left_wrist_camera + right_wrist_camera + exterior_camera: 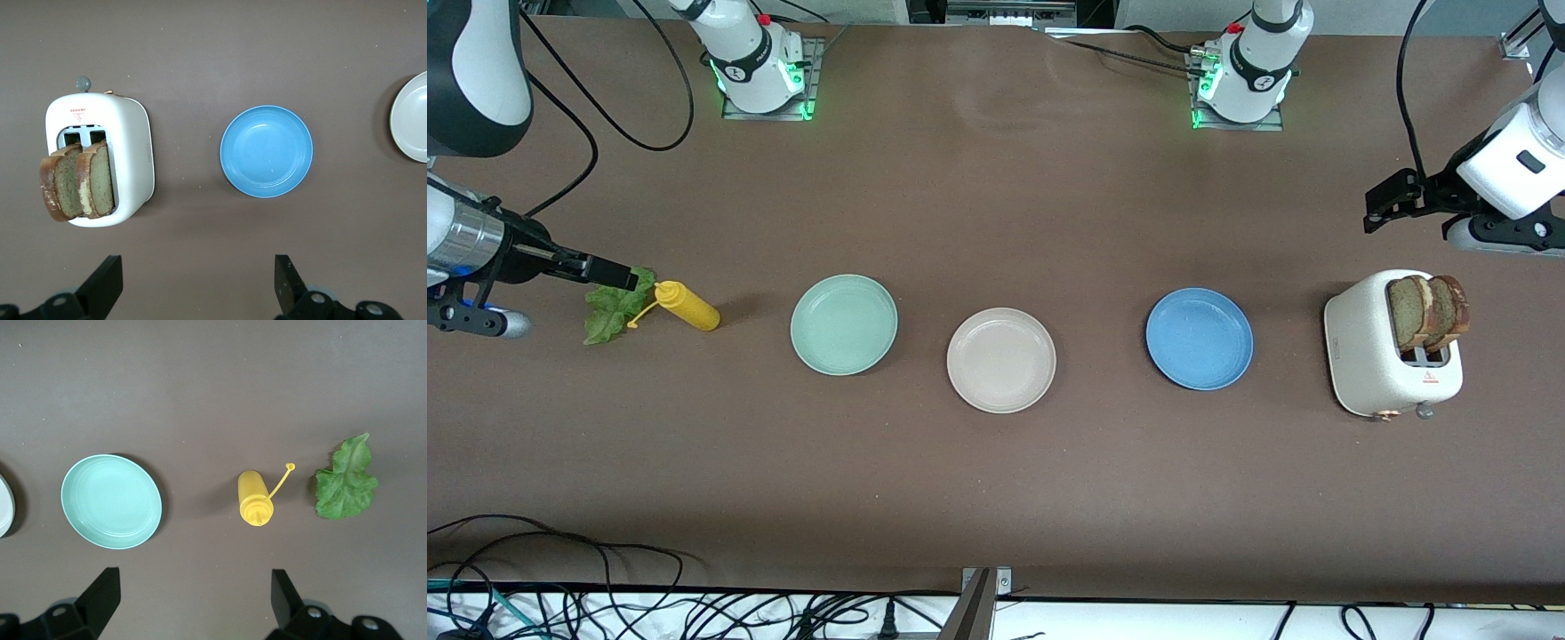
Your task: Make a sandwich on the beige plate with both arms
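Nothing is assembled yet: the round pale beige plate (1000, 359) sits bare mid-table, both empty grippers spread wide, the left gripper (199, 285) over table near the white toaster's brown bread slices (1429, 311), the right gripper (190, 603) above the ruffled green lettuce leaf (609, 311), so fetching bread likely comes first.

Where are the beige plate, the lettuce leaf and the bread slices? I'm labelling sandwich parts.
beige plate (1001, 360): front view, on its bare centre.
lettuce leaf (347, 482): right wrist view, on the middle of the leaf.
bread slices (77, 181): left wrist view, on the slices standing in the toaster.
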